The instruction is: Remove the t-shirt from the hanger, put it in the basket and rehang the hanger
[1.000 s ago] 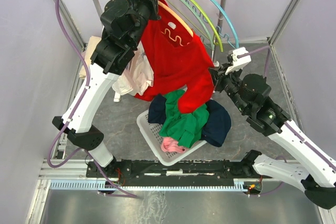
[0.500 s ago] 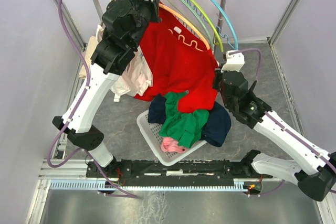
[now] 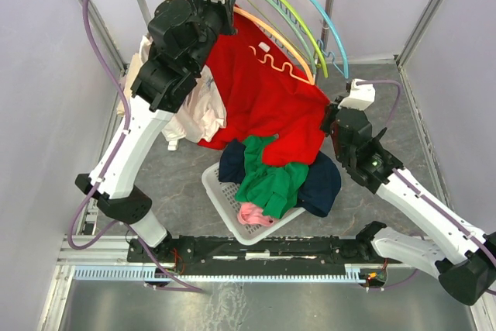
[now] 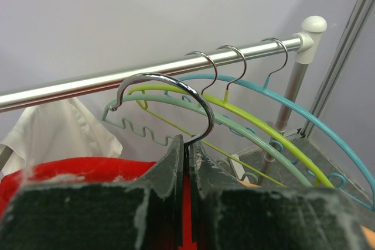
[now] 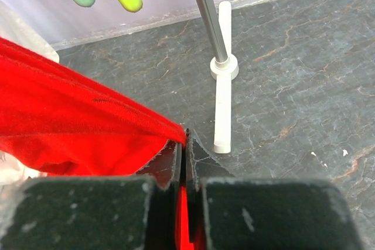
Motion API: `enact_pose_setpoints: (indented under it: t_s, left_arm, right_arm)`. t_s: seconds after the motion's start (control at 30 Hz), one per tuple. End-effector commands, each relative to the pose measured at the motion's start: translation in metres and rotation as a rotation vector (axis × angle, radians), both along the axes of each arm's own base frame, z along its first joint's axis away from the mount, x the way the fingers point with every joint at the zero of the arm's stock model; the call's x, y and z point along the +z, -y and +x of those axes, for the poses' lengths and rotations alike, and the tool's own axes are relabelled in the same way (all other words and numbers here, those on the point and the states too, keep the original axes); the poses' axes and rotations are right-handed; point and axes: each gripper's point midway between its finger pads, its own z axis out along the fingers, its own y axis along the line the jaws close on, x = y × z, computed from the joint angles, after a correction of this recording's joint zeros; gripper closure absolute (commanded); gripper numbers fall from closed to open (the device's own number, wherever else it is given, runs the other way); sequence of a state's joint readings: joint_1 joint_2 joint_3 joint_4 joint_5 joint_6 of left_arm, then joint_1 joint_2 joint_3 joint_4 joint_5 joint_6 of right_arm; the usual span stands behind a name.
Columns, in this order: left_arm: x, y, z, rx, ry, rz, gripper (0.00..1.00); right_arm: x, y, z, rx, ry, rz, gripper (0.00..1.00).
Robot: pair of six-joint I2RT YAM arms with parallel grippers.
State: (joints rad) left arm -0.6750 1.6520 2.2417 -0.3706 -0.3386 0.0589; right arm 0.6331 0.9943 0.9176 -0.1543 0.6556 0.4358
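Draw the red t-shirt (image 3: 263, 102), draped over the orange hanger (image 3: 283, 46) above the laundry basket (image 3: 219, 191), down and outward along the hanger's slope rather than straight sideways, to slip the shoulder off. Brace the hanger with the left fingers (image 4: 170, 168), pressed together on its chrome hook (image 4: 176, 89) near the rail (image 4: 70, 89); pull with the right fingers (image 5: 164, 162), pinched shut on the shirt's edge. Read the whole stretch of cloth between the 2 arms only from above; find the hook grip only in the left wrist view, the cloth pinch only in the right.
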Motion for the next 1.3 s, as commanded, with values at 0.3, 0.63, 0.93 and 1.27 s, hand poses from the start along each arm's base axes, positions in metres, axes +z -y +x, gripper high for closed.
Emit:
enact_pose_setpoints:
  t_s: [0.3,0.63,0.93,1.27]
  left_arm:
    - [0.066,-0.029,-0.045,-0.044,0.188,-0.119,0.97]
    - [0.032,-0.001,-0.039,-0.148,0.132,-0.088,0.97]
    - [0.016,0.013,-0.033,-0.191,0.101,-0.088,0.97]
    - [-0.027,0.053,-0.036,-0.350,0.030,-0.041,0.97]
  right_arm:
    - [0.029,-0.010,-0.005,0.108,0.087,0.038,0.42]
    - [0.090,-0.007,-0.030,0.187,0.221,0.102,0.37]
    - [0.140,-0.012,-0.060,0.329,0.364,0.128,0.33]
    - [0.210,-0.041,-0.075,0.524,0.469,0.087,0.33]
